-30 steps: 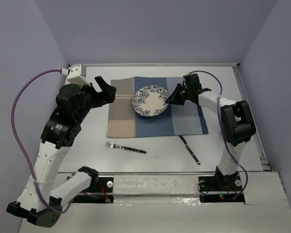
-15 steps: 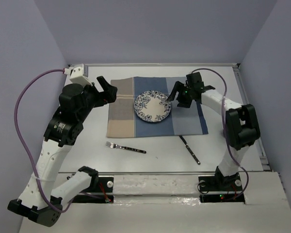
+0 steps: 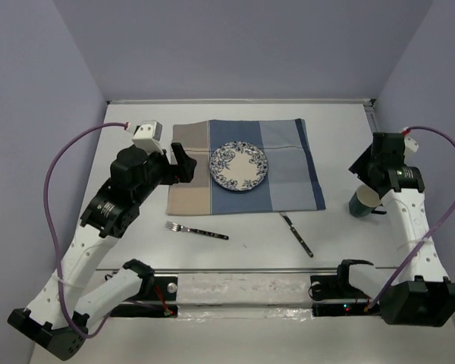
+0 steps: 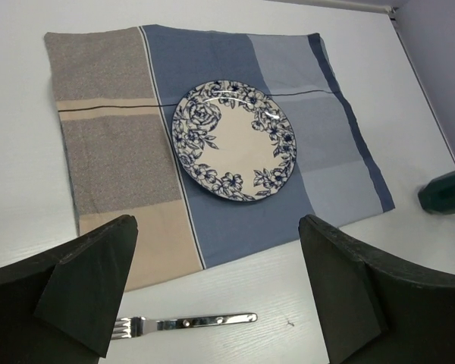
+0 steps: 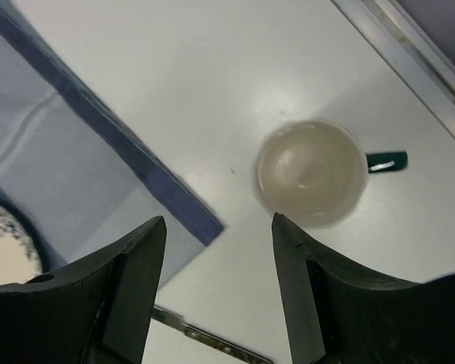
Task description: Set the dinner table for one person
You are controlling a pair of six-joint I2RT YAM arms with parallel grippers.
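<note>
While both arms hang above the dinner table, neither gripper holds anything. The table fills the middle of the top view from left to right, and everything else lies on it.

Layout in the top view:
- The checked placemat lies flat at upper centre of the frame.
- The floral plate sits on the placemat, slightly left of the mat's middle.
- The fork lies on bare tabletop below the placemat's lower left corner, tines toward the left of the frame.
- The knife lies on bare tabletop below the placemat's lower right part, set diagonally.
- The dark green mug stands upright at the right of the frame, apart from the placemat (its inside is pale, and its handle points right in the right wrist view).

Left gripper: fingers spread wide with nothing between them. It is at the left edge of the placemat, and its wrist view shows the plate at upper centre and the fork at the bottom.

Right gripper: fingers apart with nothing between them. It is above the table at the right of the top view. In its wrist view the mug lies right of centre and the placemat's corner left of centre.
</note>
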